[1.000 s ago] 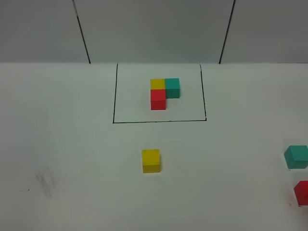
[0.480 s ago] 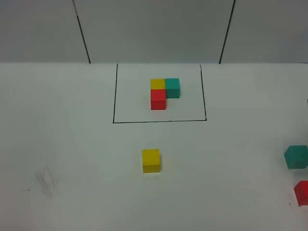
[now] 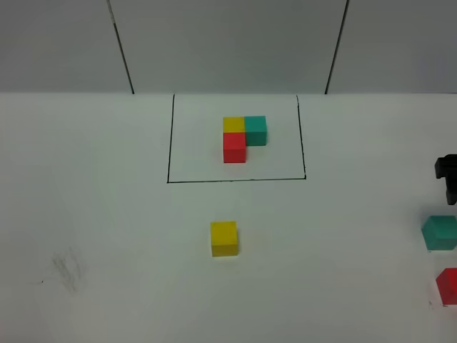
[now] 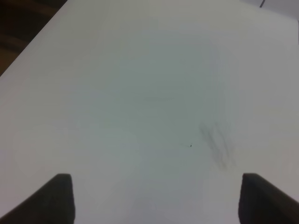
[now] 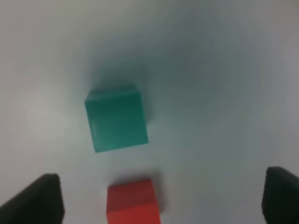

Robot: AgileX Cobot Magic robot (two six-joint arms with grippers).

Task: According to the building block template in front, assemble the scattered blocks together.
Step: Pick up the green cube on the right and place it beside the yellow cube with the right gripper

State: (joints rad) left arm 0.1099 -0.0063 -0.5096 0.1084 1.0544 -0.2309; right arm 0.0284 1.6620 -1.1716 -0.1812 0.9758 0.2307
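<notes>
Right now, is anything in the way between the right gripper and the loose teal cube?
Nothing visible blocks it. The right gripper hangs open and empty near the loose teal cube, with only bare table between them. The loose red cube lies close by but apart from it, so it may crowd a finger.

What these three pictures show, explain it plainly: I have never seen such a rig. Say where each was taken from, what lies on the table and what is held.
A two-armed robot stands at a white table. One picture looks down from a high camera; the other two come from a camera on each wrist. At the back lies a framed template of three cubes. Loose are a yellow block, a teal block and a red block. The left end effector and right end effector are open, holding nothing.
</notes>
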